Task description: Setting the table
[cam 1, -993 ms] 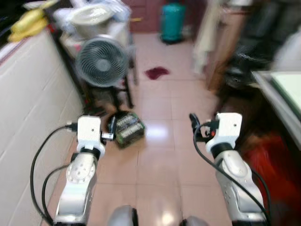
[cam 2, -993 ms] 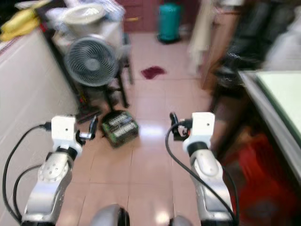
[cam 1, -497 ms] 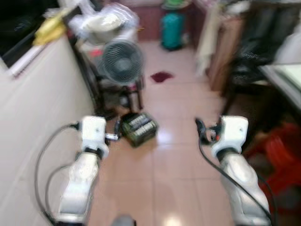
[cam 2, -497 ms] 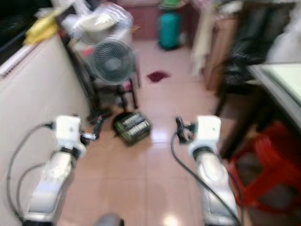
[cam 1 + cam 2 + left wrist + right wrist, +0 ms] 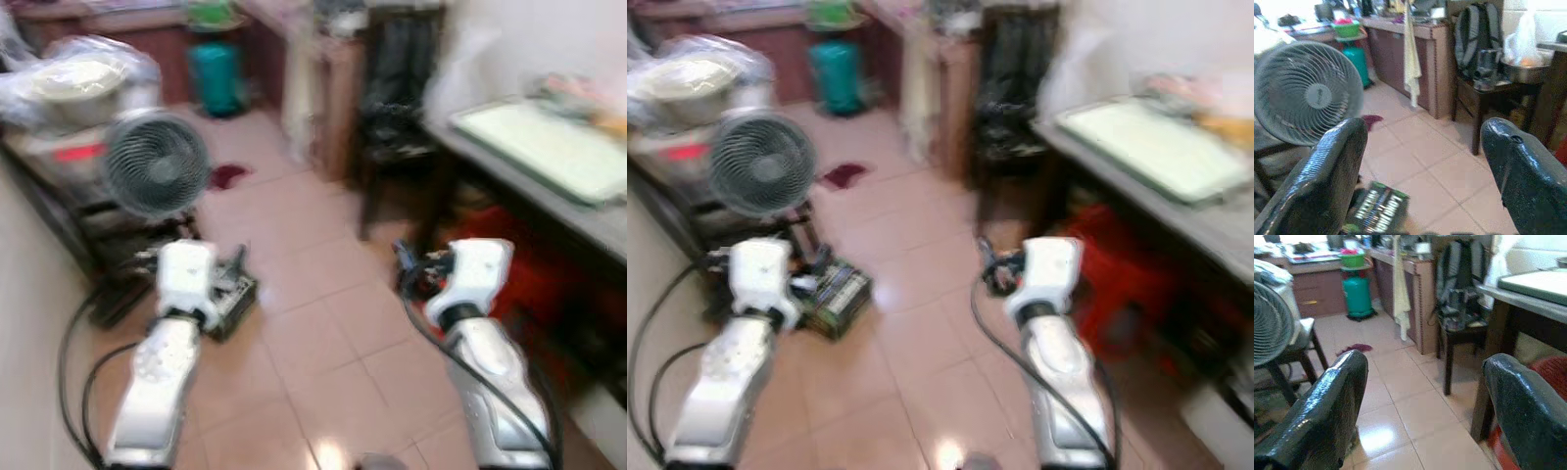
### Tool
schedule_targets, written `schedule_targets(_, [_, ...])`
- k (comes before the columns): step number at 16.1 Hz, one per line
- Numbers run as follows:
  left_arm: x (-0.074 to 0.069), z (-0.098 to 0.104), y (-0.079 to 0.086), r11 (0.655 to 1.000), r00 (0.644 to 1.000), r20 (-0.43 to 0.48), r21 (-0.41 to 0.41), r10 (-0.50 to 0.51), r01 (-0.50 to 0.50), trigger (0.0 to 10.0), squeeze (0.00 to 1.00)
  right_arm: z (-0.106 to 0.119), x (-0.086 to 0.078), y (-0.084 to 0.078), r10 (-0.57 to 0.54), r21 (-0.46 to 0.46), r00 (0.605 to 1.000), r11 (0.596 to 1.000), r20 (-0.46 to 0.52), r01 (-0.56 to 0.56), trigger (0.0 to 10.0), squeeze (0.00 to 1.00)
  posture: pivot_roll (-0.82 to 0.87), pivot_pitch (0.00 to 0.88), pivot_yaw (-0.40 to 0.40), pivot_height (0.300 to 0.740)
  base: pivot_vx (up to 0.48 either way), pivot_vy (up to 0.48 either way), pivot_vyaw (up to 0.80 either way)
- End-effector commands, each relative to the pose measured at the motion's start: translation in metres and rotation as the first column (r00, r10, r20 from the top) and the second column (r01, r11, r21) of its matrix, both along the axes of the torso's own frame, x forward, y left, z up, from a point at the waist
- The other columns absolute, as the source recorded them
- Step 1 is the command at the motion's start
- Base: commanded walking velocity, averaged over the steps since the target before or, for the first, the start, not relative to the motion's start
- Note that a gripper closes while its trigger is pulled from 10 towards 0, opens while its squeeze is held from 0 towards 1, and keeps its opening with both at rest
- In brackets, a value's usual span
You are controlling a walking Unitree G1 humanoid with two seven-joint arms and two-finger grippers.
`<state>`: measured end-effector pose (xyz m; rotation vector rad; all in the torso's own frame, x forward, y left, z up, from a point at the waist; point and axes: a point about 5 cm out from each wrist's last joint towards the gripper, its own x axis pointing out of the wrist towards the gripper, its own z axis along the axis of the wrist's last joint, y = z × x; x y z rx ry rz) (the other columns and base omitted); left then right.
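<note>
i'm walking with both arms raised over the tiled floor [image 5: 313, 323], left gripper [image 5: 1420, 171] and right gripper [image 5: 1420, 401] each with jaws wide apart and holding nothing. the tabletop [image 5: 549, 186] to be set is at far right, blurred, carrying what may be a pale green mat [image 5: 544, 147]. best to turn right slowly, skirting the red stool [image 5: 1117, 274] and the fan [image 5: 155, 174].
</note>
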<state>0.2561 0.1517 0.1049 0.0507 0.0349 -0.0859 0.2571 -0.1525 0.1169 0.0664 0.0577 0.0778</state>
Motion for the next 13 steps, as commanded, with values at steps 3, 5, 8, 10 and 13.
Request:
schedule_targets(3, [-0.0032,0.0026,-0.0038,0.999,1.0,0.007,-0.05,0.003,-0.002,10.0,0.0,0.0063,0.0015,-0.0038,0.0,-0.009,1.0,1.0,0.018,0.0,10.0,0.0,-0.02,0.0,0.024,0.74,0.0,0.0,-0.78])
schedule_targets(5, [-0.0038,0.0019,-0.0033,1.0,1.0,0.012,-0.002,0.009,-0.009,10.0,0.0,0.0067,0.0019,-0.0043,0.003,-0.005,1.0,1.0,0.017,-0.003,10.0,0.0,-0.02,0.0,0.021,0.74,0.0,0.0,-0.78])
schedule_targets(8, [-0.0035,0.0019,-0.0026,1.0,1.0,0.006,0.001,-0.001,0.001,10.0,0.0,0.0065,0.0018,-0.0037,0.002,-0.002,1.0,1.0,0.015,-0.002,10.0,0.0,-0.02,0.001,0.021,0.74,0.0,0.0,-0.78])
schedule_targets(10, [-0.001,0.0048,-0.0011,1.0,1.0,0.009,0.005,-0.007,0.007,10.0,0.0,0.0071,0.0036,-0.0033,0.001,0.002,1.0,1.0,0.014,-0.001,10.0,0.0,-0.01,0.009,0.024,0.74,0.0,0.0,-0.78])
schedule_targets(13, [0.0013,0.0114,0.0005,1.0,1.0,0.025,0.011,-0.011,0.011,10.0,0.0,0.0098,0.005,-0.0048,-0.003,0.003,1.0,1.0,0.019,0.003,10.0,0.0,-0.01,0.043,0.028,0.74,0.0,0.0,-0.78])
